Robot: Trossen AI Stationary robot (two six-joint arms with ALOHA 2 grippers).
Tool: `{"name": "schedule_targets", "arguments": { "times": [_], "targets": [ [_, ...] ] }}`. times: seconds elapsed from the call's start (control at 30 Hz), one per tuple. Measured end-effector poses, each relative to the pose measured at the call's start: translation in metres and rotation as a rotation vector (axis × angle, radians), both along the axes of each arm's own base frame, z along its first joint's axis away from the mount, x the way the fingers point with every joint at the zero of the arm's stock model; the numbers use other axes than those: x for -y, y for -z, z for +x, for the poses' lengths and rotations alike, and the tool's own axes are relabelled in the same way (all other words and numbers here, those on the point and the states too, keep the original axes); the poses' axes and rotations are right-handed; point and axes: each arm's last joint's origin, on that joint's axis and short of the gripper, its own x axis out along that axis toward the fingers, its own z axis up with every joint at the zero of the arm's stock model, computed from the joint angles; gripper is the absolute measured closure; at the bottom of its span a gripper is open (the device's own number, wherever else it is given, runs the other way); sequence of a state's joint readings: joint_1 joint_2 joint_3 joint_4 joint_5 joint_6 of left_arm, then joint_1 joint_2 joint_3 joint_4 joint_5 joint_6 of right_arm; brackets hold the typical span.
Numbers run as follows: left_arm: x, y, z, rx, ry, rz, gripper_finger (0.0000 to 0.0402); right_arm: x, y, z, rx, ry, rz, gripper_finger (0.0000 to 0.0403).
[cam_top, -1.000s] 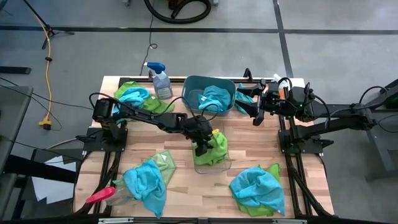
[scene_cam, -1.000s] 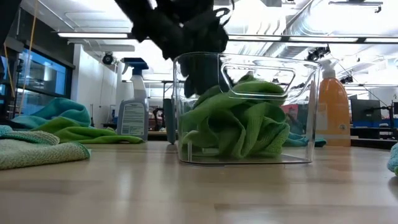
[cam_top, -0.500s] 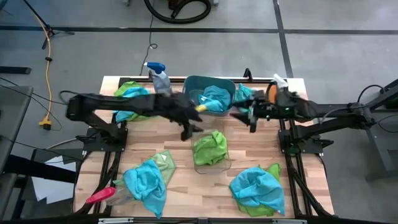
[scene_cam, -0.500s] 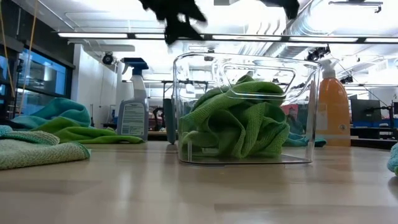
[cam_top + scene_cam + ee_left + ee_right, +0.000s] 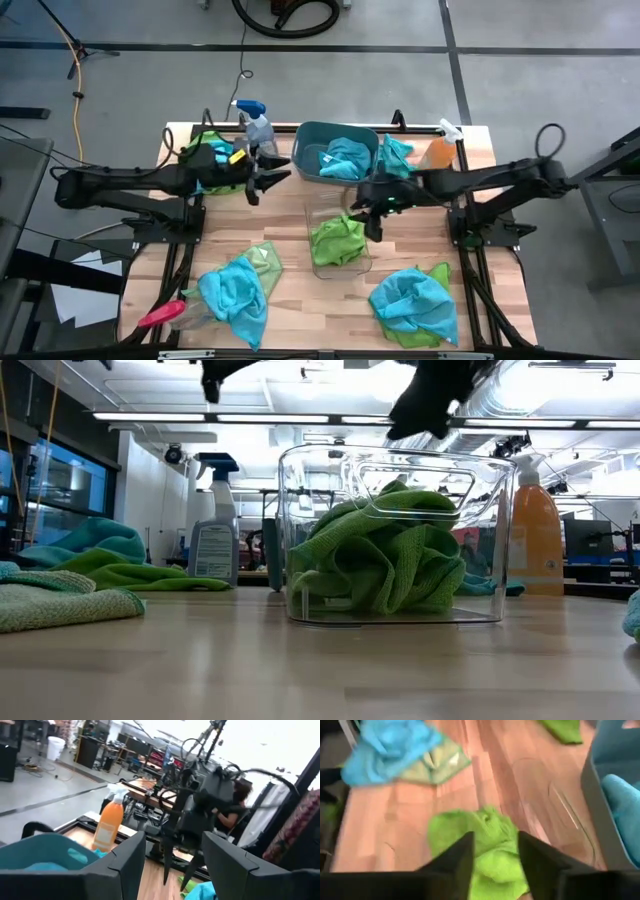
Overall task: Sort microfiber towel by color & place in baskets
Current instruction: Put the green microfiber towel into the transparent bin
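Observation:
The clear bin (image 5: 337, 238) stands mid-table with a lime green towel (image 5: 380, 565) bunched inside. The teal tub (image 5: 312, 150) at the far edge holds a turquoise towel (image 5: 347, 157). My left gripper (image 5: 270, 172) hangs open in the air left of the tub, beside a spray bottle (image 5: 258, 128). My right gripper (image 5: 372, 215) is open over the clear bin's right rim, above the green towel (image 5: 485, 845), clear of it in the low view (image 5: 430, 400). More turquoise and green towels lie far left (image 5: 215, 155), near left (image 5: 240, 288) and near right (image 5: 412, 300).
An orange spray bottle (image 5: 438, 152) and a turquoise towel (image 5: 395, 152) sit right of the tub. A red-handled tool (image 5: 160, 314) lies at the near left corner. Bare wood shows between the clear bin and the near-left towels. A person is seen beyond the table in the left wrist view.
My left gripper has risen out of the clear bin and swung toward the table's far left, leaving the green towel in the bin. My right gripper has moved from beside the tub toward the near edge and left, arriving over the clear bin.

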State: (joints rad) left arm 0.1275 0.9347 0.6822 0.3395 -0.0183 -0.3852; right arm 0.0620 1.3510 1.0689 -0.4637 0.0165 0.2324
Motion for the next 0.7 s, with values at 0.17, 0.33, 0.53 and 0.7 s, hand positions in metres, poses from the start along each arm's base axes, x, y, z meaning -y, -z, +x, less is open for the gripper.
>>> {"name": "schedule_targets", "arguments": {
  "times": [0.17,0.33,0.53,0.7],
  "targets": [
    [0.002,0.003,-0.001,-0.005,-0.007,-0.008,0.0225,-0.004,0.014,0.021,-0.120,-0.140,-0.030,0.0390],
    [0.002,0.006,0.001,-0.021,-0.011,-0.010,0.0225,-0.006,0.034,0.028,-0.237,-0.233,-0.040,0.0394],
    [0.002,0.006,0.001,-0.022,-0.011,-0.009,0.0225,-0.009,0.059,0.044,-0.275,-0.305,-0.041,0.0400],
    [0.002,0.006,0.001,-0.023,-0.012,-0.002,0.0225,-0.011,0.082,0.059,-0.284,-0.329,-0.032,0.0401]
  ]
}}
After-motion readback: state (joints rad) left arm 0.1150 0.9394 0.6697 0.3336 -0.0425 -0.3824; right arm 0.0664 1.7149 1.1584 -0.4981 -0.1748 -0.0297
